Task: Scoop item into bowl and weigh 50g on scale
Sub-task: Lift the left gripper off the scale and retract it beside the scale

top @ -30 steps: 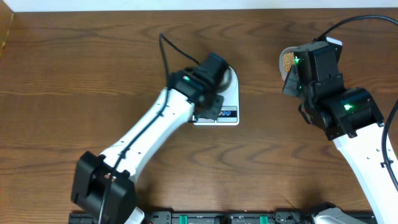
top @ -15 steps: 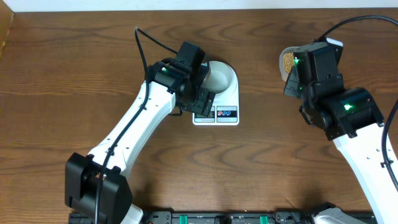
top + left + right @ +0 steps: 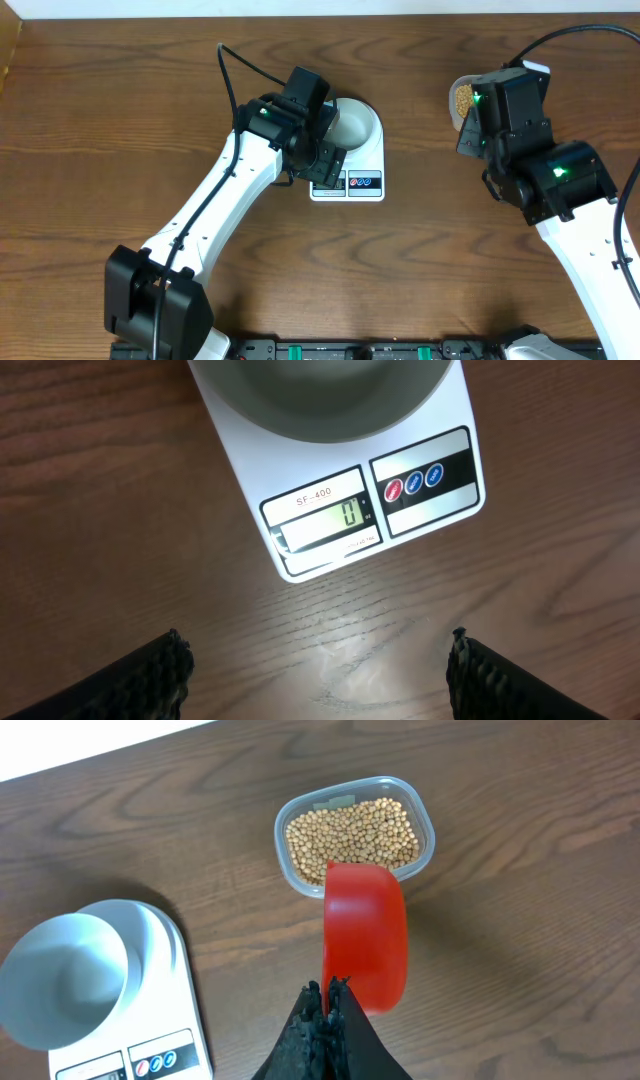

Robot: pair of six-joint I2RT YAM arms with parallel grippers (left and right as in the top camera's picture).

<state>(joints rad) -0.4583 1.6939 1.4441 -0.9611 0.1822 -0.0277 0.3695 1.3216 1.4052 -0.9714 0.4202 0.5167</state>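
The pale grey bowl [image 3: 318, 390] stands empty on the white scale [image 3: 430, 510], whose display shows 0. My left gripper [image 3: 317, 638] is open over bare wood just in front of the scale, holding nothing. The right gripper [image 3: 328, 988] is shut on the handle of a red scoop [image 3: 366, 935]. The scoop's far end reaches the near rim of a clear tub [image 3: 425, 815] full of tan beans [image 3: 352, 832]. In the right wrist view the bowl [image 3: 65, 982] and scale [image 3: 165, 1030] lie at the lower left. From overhead the bowl [image 3: 350, 122] shows beside the left wrist.
In the overhead view the bean tub [image 3: 462, 97] is half hidden under the right arm [image 3: 550, 180]. The left arm [image 3: 230, 200] crosses the table diagonally from the front. A pale wall edge runs along the table's far side.
The left gripper opened and drew back to the left off the bowl, which stays on the scale. In the last half second nothing moved. The right arm has held still.
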